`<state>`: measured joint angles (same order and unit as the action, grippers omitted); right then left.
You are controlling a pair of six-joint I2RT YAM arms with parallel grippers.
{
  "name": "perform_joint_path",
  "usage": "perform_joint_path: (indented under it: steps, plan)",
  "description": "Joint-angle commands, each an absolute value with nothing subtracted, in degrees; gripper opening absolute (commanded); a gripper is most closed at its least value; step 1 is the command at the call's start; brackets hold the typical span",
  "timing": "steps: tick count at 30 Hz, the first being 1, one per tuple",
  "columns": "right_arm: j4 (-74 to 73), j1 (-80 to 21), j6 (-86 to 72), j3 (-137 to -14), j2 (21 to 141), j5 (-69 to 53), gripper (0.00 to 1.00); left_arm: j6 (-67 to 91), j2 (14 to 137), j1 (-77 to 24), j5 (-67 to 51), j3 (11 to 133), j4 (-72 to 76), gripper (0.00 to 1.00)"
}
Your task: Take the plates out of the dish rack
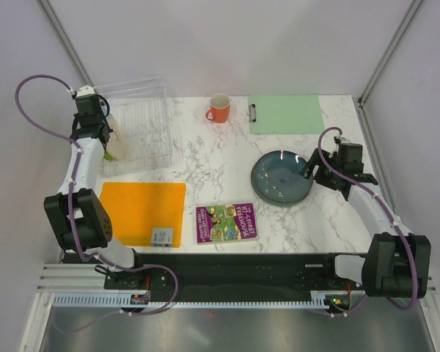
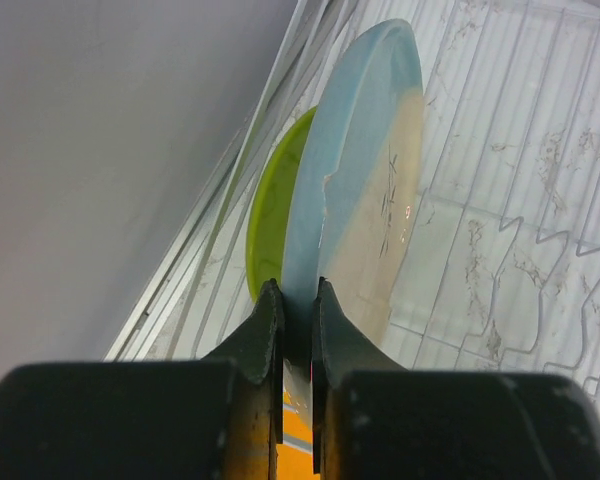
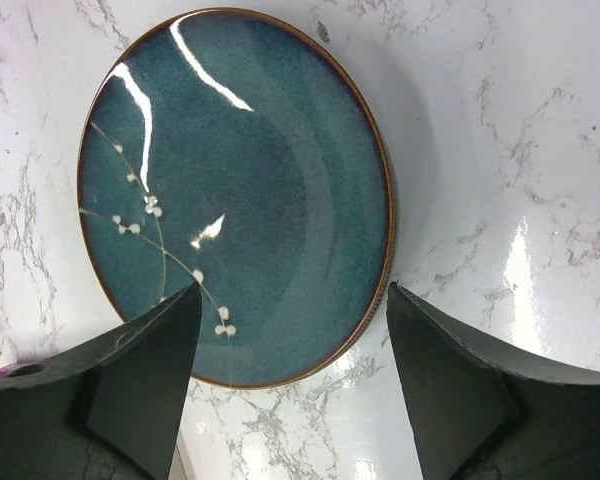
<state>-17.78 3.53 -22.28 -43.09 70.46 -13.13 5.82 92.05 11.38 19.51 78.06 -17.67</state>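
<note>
In the white wire dish rack (image 2: 520, 150), the small lime green plate (image 2: 270, 220) stands just beside the cream-and-light-blue plate (image 2: 370, 170) on the wall side, closing that gap; the slots on the other side are free. Bare marble table (image 1: 205, 158) lies between the rack and the glossy dark teal plate (image 1: 279, 180), bounded by the orange mug (image 1: 218, 108), green clipboard (image 1: 286, 114), orange mat (image 1: 143, 209) and colourful book (image 1: 226, 222).

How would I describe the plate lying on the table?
On the marble table, look right, just on the near side of the green clipboard. The plate lying flat there is glossy dark teal with a brown rim and white sprig, unlike the pale plate and lime plate on edge at the rack.
</note>
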Motion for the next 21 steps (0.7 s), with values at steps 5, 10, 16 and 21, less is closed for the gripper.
perform_joint_path:
  steps: [5, 10, 16, 21]
  plan:
    - [-18.1, 3.52, -21.36, -43.42, 67.5, -13.1, 0.82, 3.34, 76.56, 10.81, 20.75, 83.15, -10.64, 0.02]
    - [-19.07, 3.52, -21.53, -44.73, 65.13, -15.46, 0.81, 6.5, 71.38, 10.81, 13.48, 83.58, -14.49, 0.02]
    - [-16.7, 3.34, -23.37, -46.31, 61.01, -25.57, 0.82, 15.81, 64.34, 10.81, -4.17, 79.2, -19.42, 0.02]
    - [-11.8, 2.64, -28.55, -46.15, 58.01, -33.46, 0.83, 26.18, 59.77, 10.46, -19.31, 70.86, -18.55, 0.02]
